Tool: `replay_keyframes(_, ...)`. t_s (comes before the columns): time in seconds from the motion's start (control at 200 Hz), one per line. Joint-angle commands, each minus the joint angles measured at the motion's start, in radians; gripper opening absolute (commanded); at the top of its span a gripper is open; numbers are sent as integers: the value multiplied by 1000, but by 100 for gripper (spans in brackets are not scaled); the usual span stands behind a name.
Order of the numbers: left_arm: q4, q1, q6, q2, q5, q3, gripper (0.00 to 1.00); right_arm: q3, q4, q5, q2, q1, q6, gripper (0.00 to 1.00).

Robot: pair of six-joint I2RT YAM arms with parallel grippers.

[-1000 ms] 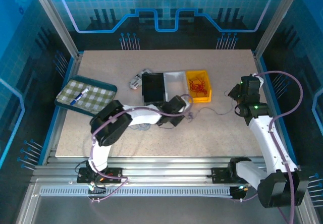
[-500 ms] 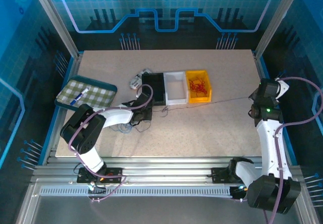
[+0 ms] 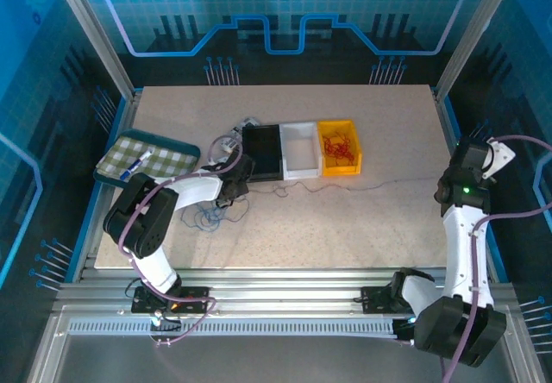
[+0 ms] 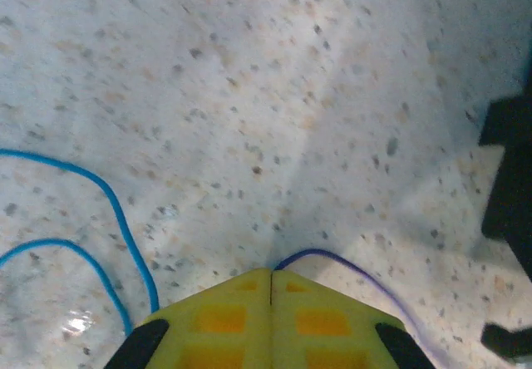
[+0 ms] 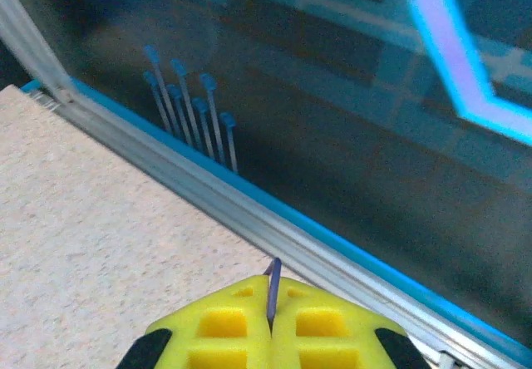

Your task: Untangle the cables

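A speckled beige table sits inside blue-lit walls. The dark cable stretches across it, pinched at each end by the left end effector and right end effector. A blue cable loops beside the left one; red cables lie in the yellow bin.

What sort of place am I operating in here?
Most likely an enclosed robot test cell in a lab or demo booth: aluminium frame posts around a speckled table, blue-lit graphic wall panels behind it, and a row of small bins on top.
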Motion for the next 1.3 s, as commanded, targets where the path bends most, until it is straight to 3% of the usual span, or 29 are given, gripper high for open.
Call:
replay_keyframes(0.0, -167, 53, -114, -12, -96, 10, 0, 4, 22, 61, -8, -41, -13, 1)
replay_keyframes(0.15, -212, 66, -102, -26, -146, 47, 0, 1, 22, 46, 3, -40, -8, 1)
replay_keyframes(0.285, -297, 148, -288, -96, -161, 2, 0, 12, 22, 57, 4, -65, -10, 1)
replay_keyframes(0.36, -283, 176, -312, -134, -155, -19, 0, 19, 6, 48, 17, -72, 9, 1)
replay_keyframes(0.546, -278, 177, -208, -115, -120, 51, 0, 19, 23, -43, 42, -70, 19, 1)
replay_keyframes(0.651, -94, 147, -49, -99, 35, 38, 0, -7, 51, -149, 38, -20, 23, 2)
replay_keyframes(0.746, 83, 90, 85, -89, 209, 14, 0, -37, 23, -197, 37, 85, 70, 2)
replay_keyframes(0.896, 261, -4, 250, -83, 395, -33, 0, -55, -38, -131, 24, 371, 122, 2)
replay_keyframes(1.021, 273, -39, 311, -70, 401, -27, 0, 18, -26, -82, 42, 598, 118, 3)
replay_keyframes(1.141, 246, -39, 277, -42, 348, -9, 0, 161, 24, -39, 115, 777, -8, 3)
replay_keyframes(1.296, 155, -39, 166, -25, 170, 12, 0, 363, 130, -39, 193, 889, -155, 3)
